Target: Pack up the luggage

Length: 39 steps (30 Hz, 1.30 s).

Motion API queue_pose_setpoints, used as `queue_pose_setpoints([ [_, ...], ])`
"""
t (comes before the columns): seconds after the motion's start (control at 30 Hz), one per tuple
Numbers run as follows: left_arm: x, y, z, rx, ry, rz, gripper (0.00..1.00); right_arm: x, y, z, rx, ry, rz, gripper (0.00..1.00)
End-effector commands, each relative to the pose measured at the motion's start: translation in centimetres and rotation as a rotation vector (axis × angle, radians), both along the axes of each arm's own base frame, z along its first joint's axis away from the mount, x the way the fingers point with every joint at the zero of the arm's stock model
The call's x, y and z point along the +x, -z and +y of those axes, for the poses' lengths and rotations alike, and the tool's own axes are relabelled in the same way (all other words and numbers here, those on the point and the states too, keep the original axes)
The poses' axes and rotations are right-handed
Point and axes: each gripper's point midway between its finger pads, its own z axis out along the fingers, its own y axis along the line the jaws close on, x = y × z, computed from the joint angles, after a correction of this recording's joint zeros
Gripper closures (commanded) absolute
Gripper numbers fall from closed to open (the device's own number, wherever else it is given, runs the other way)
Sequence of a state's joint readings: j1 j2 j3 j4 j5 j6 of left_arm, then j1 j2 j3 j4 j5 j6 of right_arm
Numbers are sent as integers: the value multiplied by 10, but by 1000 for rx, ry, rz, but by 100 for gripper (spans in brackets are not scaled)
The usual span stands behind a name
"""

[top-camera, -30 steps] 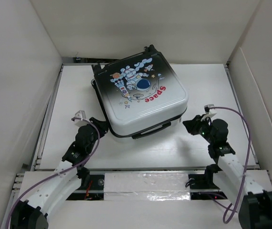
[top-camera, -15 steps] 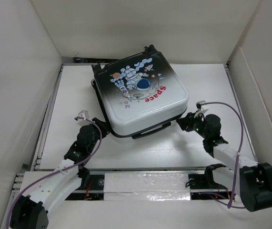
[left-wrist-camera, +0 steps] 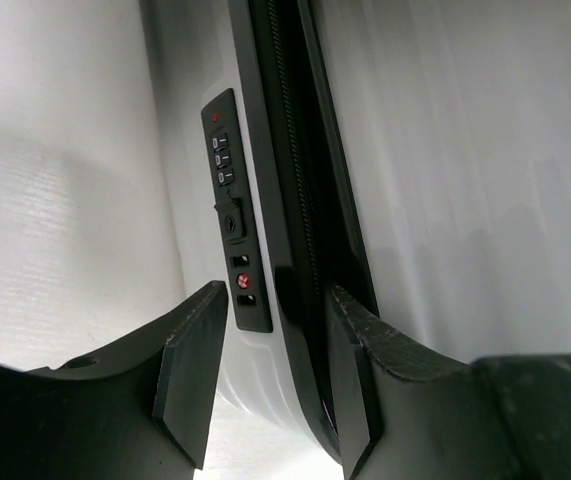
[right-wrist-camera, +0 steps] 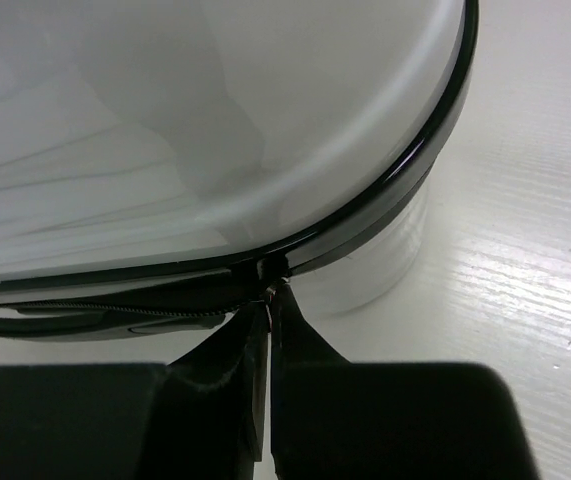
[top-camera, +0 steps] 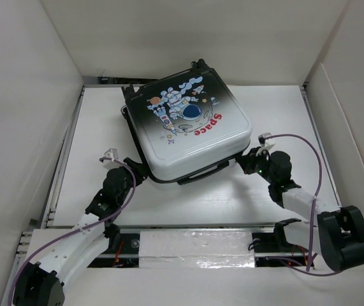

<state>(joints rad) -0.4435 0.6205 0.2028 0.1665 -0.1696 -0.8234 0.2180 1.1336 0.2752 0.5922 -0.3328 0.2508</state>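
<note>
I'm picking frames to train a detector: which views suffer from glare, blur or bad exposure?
Top external: soft even light, mild shadow under the luggage, glare on the shiny strip along the near edge. Left wrist: lock panel fairly sharp, left end effector dark in the foreground. Right wrist: luggage shell pale with streaky reflections, right end effector nearly featureless black.

Luggage (top-camera: pixel 188 127): shell fading black to white, cartoon astronaut, red "Space" lettering. Table (top-camera: pixel 92 134): white.

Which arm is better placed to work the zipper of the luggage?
Right, probably: the right gripper is shut, tips at the zipper on the luggage corner; the left gripper is open, astride the edge by the lock.
</note>
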Motion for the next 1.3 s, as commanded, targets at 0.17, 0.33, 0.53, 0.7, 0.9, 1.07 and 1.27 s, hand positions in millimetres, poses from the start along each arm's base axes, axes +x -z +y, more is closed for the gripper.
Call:
queue_pose_setpoints([
  [0.17, 6, 2, -21, -23, 87, -3, 65, -8, -51, 23, -19, 32, -168, 100],
  [0.33, 14, -16, -41, -90, 144, -62, 67, -43, -36, 49, -52, -25, -92, 100],
  [0.53, 22, -32, -63, -147, 193, -105, 67, -95, -21, 112, 2, -196, -14, 100],
  [0.7, 22, -36, -74, -202, 228, -115, 68, -128, -27, 178, -2, -283, -1, 100],
  [0.9, 28, -44, -84, -228, 254, -139, 66, -154, -11, 264, -12, -474, -7, 100],
  [1.07, 34, -51, -91, -197, 264, -143, 64, -145, -6, 292, -35, -496, -32, 100],
  [1.27, 43, -49, -69, -66, 173, -139, 41, -142, -9, 275, -53, -454, -54, 100],
])
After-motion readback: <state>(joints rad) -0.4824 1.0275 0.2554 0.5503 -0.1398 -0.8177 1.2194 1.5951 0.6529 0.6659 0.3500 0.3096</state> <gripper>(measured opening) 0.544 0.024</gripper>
